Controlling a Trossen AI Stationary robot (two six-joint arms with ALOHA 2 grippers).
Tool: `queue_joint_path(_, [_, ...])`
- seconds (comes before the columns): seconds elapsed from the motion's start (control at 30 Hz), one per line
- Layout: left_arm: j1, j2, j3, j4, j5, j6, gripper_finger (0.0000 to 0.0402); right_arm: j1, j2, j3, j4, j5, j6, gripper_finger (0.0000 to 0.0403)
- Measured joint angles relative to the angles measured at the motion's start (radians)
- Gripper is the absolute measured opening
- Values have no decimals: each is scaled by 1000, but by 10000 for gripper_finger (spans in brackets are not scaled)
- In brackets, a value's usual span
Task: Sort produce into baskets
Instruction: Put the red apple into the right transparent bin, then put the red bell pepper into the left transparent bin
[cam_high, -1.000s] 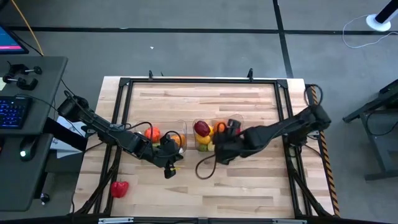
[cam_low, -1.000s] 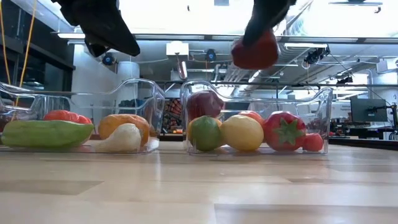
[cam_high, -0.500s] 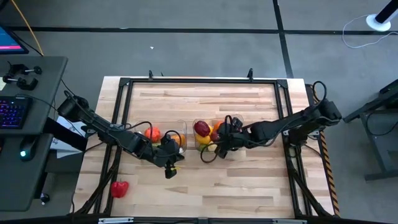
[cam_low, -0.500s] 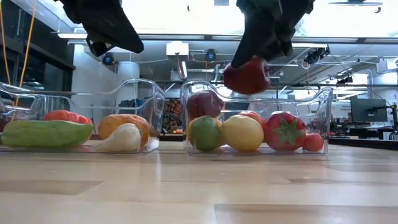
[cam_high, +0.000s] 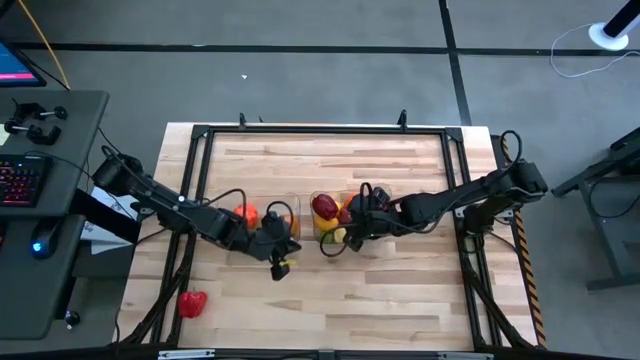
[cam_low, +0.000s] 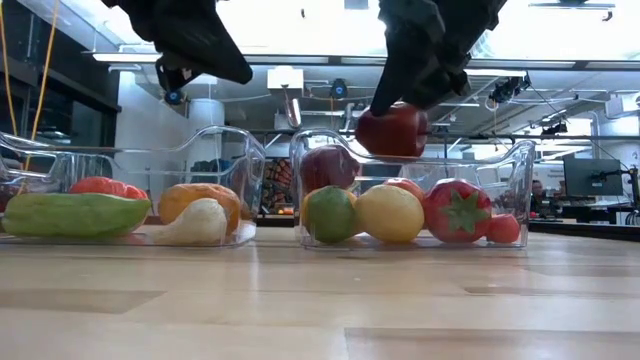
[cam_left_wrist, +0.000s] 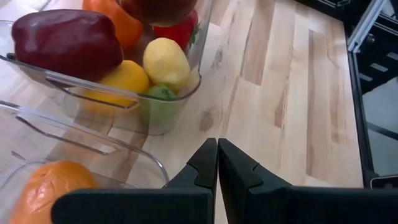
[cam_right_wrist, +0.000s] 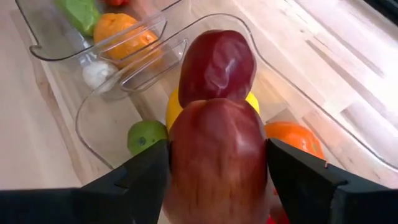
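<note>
Room: workshop w/ ceiling lights behind, seen in low view.
Table (cam_high: 400, 300): light wood, black frame round it.
Left tub (cam_low: 240, 160): clear, holds green, orange, white, red pieces.
Right tub (cam_low: 515, 165): clear, just beside left tub; holds maroon pepper (cam_left_wrist: 65, 40), lemon (cam_low: 390, 213), lime (cam_low: 330, 214), strawberry (cam_low: 458, 210).
Left gripper (cam_left_wrist: 217, 163): fingers together, nothing in them, over left tub's near edge.
Right gripper (cam_right_wrist: 217, 171): letting go of red apple (cam_low: 392, 130), above right tub, not touching the pile.
Loose red piece (cam_high: 191, 301): table's near-left corner, well apart from tubs.
</note>
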Motion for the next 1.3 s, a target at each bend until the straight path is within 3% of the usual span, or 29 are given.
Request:
queue_joint_path(0.5, [14, 0, 0, 4, 6, -6, 0, -21, 0, 1, -24, -27, 29, 261])
queue_joint_path(0.83, [19, -26, 10, 14, 52, 16, 0, -56, -2, 9, -44, -104, 40, 384])
queue_joint_path(1.07, [32, -216, 54, 5, 128, 120, 0, -58, -28, 76, -75, -153, -59, 398])
queue_joint_path(1.17, [-2, -290, 55, -97, 241, 16, 0, -48, -63, 84, -74, -136, -71, 397])
queue_joint_path(1.3, [-114, -315, 36, -285, 344, -262, 0, -41, -87, 82, -100, -134, -78, 397])
